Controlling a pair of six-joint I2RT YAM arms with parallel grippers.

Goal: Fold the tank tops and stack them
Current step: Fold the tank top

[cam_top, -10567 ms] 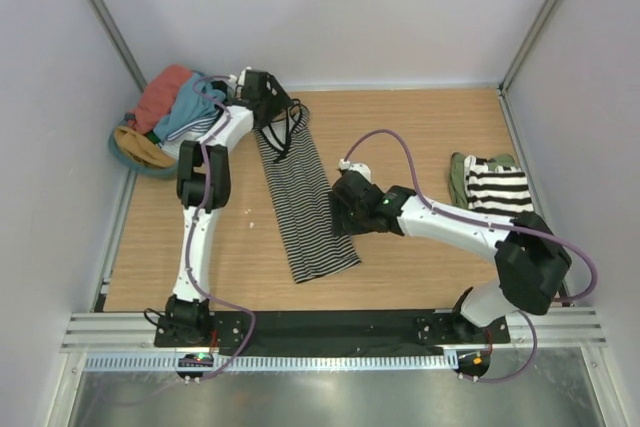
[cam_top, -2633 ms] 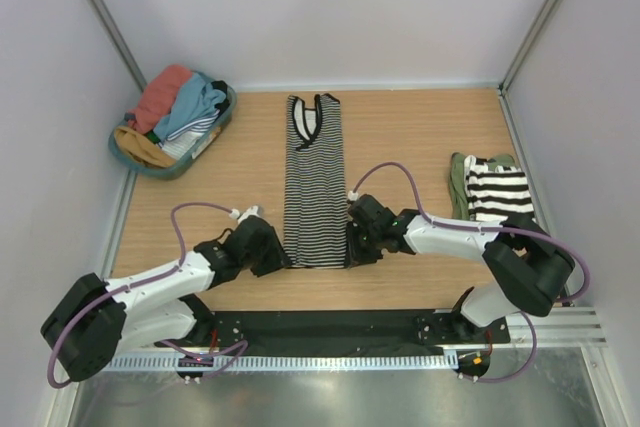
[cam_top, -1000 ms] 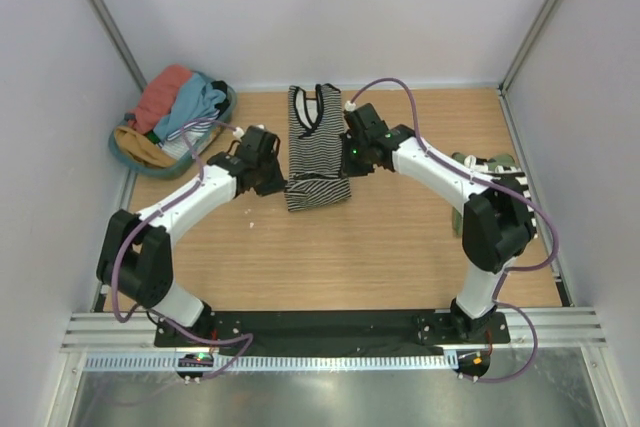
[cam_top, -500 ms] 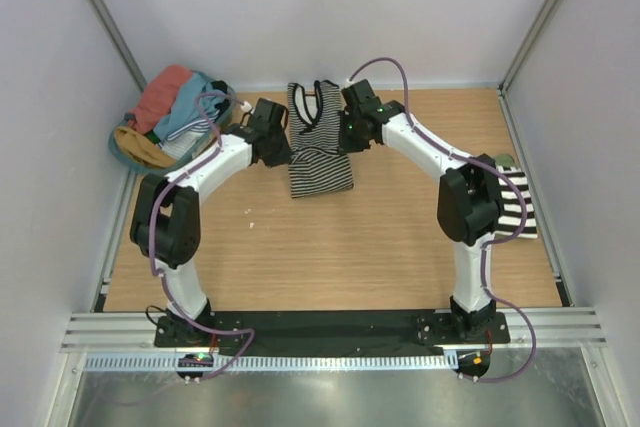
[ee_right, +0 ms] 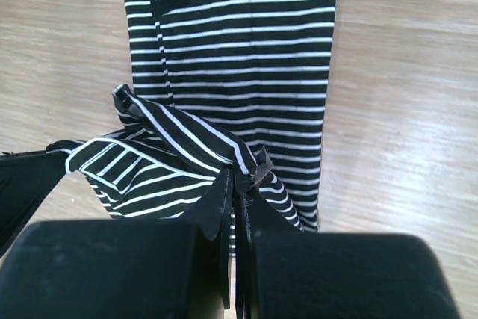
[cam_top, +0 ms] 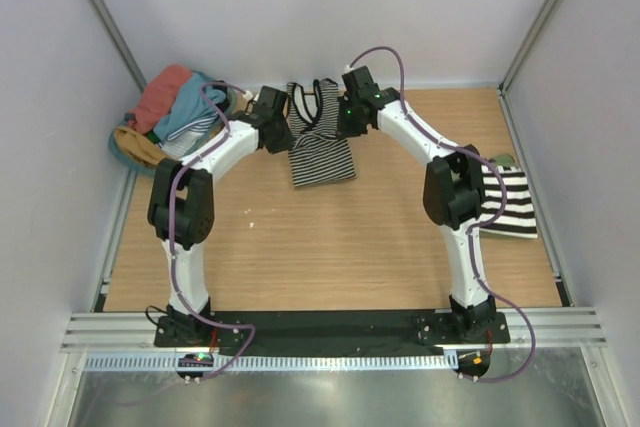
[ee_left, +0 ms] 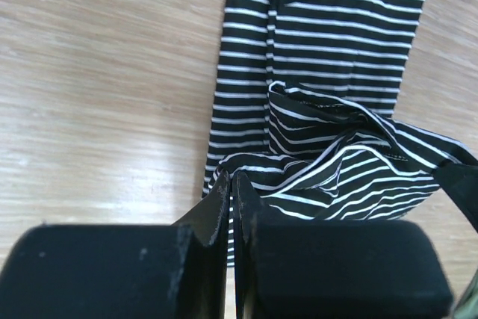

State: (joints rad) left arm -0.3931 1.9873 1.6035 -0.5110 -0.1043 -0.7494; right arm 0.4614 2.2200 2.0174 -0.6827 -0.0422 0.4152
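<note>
L gripper (ee_left: 231,184) and R gripper (ee_right: 236,178) are both clamped tight, each pinching a hem corner of the striped top (cam_top: 322,152). Top lies just right of the basket (cam_top: 148,169), hem end doubled over toward the neckline; fold looks half made. Finished stack (cam_top: 505,205) is well right of the basket.

Risks:
- Cloth is bunched btwn the grippers in both wrist views. Laid down slack, it'll wrinkle, not lie flat.
- Uneven L vs R travel = skewed fold, edges off.
- Only a thin corner pinch each, so cloth could slip out mid-move.
- L arm passes close by the basket and may snag the pile (cam_top: 180,107) in it.
</note>
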